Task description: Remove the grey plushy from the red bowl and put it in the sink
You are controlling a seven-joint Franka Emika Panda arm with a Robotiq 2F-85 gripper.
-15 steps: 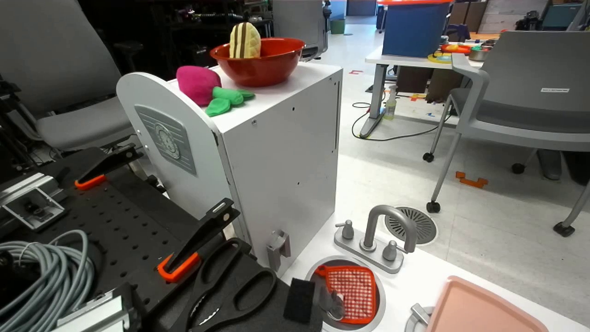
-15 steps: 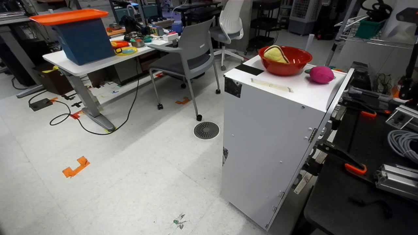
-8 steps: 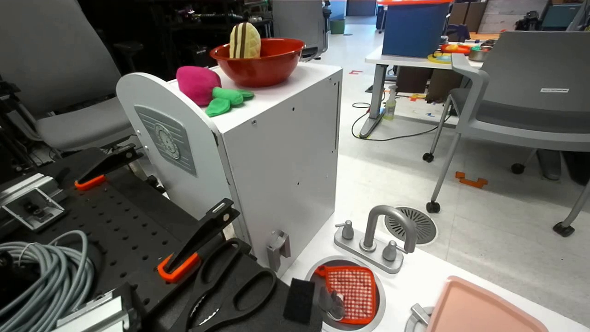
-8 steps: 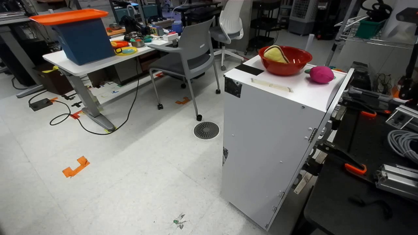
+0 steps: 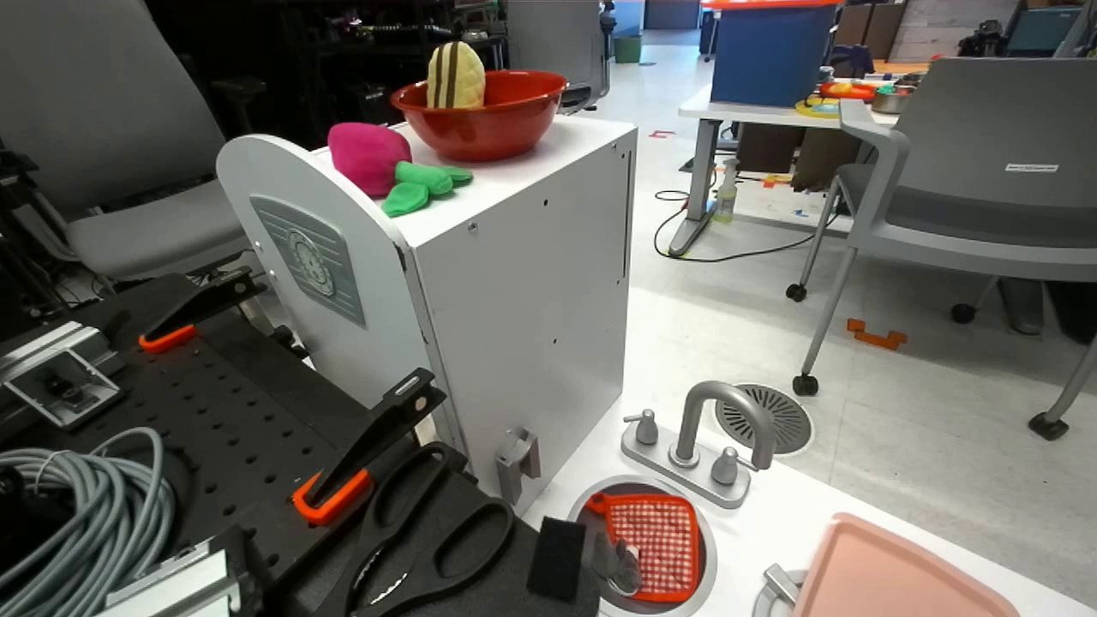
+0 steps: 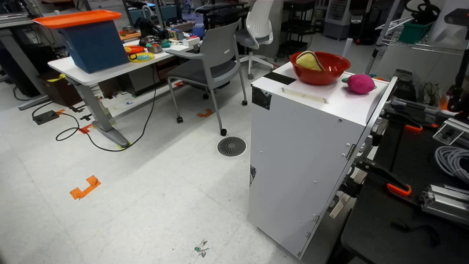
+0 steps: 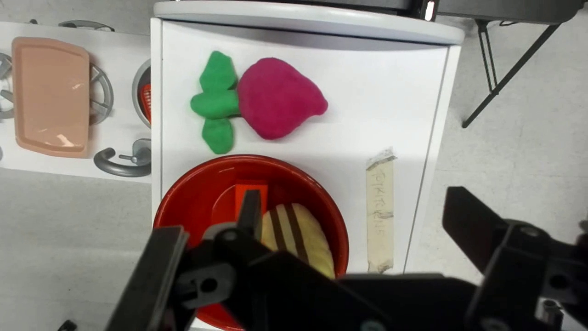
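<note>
Grey plushy: I can't make it out; the gripper (image 7: 352,204) hides part of the red bowl (image 7: 195,197).
Gripper: above the bowl, fingers (image 7: 468,225) spread wide, holding nothing. In the wrist view one finger is across the bowl and the other is past the edge of the white box (image 7: 390,92).
Plushy's front and long side: can't tell; the bowl is round and sits right way up.
Sink (image 5: 710,553): low down beside the box, a red mesh basket (image 5: 660,540) in it.
</note>
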